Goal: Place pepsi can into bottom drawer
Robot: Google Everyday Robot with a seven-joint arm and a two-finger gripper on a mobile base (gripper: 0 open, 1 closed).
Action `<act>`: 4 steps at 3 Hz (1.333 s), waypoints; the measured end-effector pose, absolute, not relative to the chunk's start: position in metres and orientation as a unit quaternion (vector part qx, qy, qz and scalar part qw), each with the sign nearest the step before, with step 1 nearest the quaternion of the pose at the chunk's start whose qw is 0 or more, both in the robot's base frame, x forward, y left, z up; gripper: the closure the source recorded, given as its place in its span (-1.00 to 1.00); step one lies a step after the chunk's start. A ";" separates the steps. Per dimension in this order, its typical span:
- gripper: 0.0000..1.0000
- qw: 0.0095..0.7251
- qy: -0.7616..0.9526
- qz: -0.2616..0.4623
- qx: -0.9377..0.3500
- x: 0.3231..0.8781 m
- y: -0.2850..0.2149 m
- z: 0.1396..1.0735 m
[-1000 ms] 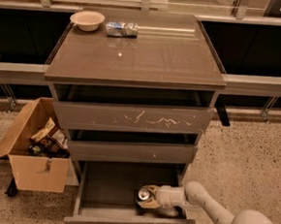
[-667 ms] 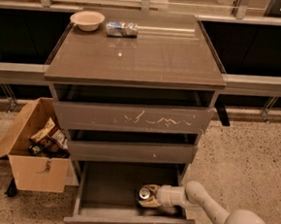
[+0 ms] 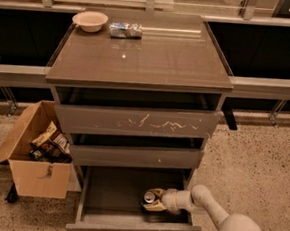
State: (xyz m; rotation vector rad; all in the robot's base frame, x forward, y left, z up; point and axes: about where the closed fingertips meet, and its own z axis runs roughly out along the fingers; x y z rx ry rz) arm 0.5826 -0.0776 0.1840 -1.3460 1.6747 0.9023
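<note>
One camera view is all I have. In it my pincer (image 3: pixel 154 202) sits low and right of centre in the frame, reached down inside the open bottom drawer (image 3: pixel 109 200), and its fingers are opening around the pepsi can (image 3: pixel 149 196). The can's silver top faces up toward the camera, a little right of the drawer's middle, clear of the side wall.

To finish the placing well, I judge that I should leave the can's base on the drawer floor as I let go, so it neither drops nor rolls. Then I should draw back along my own arm's line, up and to the lower right, without brushing the can or catching the drawer's wall or the middle drawer (image 3: pixel 137 156) overhanging above.

Counted: three drawers, namely the bottom one pulled out, the middle one, and the white-scratched top drawer (image 3: pixel 134 121). One can. On the tabletop (image 3: pixel 149 57), one bowl (image 3: pixel 90 20) and one crinkled packet (image 3: pixel 125 30), both at the upper left. One cardboard box (image 3: pixel 37 179) of wrappers stands on the floor at the left.
</note>
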 end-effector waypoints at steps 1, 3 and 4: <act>-0.45 0.396 0.658 0.368 -0.525 0.583 -0.079 0.184; -1.00 0.412 0.629 0.393 -0.529 0.574 -0.082 0.218; -1.00 0.426 0.605 0.407 -0.537 0.563 -0.092 0.259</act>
